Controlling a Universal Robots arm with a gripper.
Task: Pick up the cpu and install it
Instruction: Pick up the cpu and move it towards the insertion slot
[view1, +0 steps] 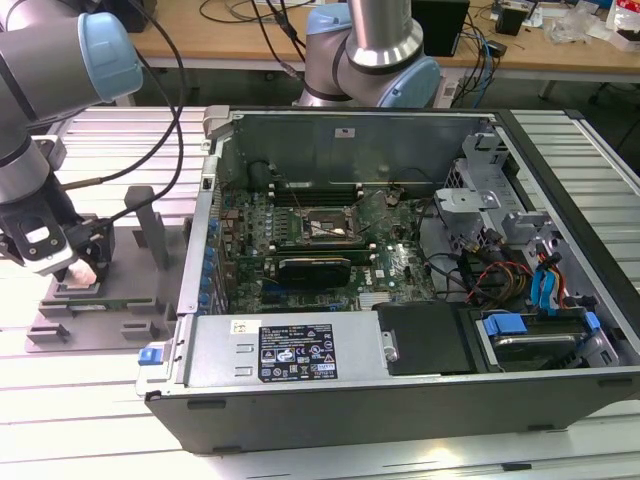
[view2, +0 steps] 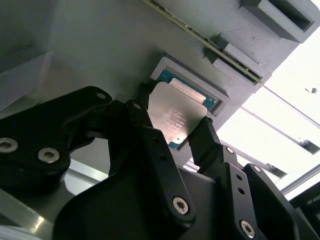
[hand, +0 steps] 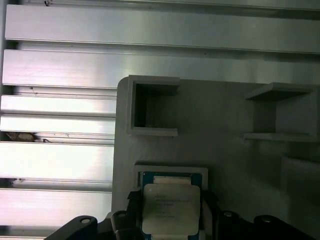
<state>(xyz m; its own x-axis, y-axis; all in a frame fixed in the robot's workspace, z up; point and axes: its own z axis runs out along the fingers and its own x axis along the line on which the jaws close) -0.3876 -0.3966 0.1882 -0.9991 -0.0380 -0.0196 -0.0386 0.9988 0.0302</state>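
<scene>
I can read nothing: print on the cpu (view2: 175, 120) and the computer case's (view1: 400, 410) black label (view1: 297, 351) is illegible.

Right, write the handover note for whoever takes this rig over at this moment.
Claw: shut on two opposite edges of the cpu, low over the grey tray at the exterior view's left.
Cpu: at its pocket in the tray; no lift is evident in either wrist view.
Socket: on the motherboard inside the open computer case; it looks vacant.
Done: the approach and the grip.
Left: getting the cpu out of the tray, across to the socket and seated.
</scene>
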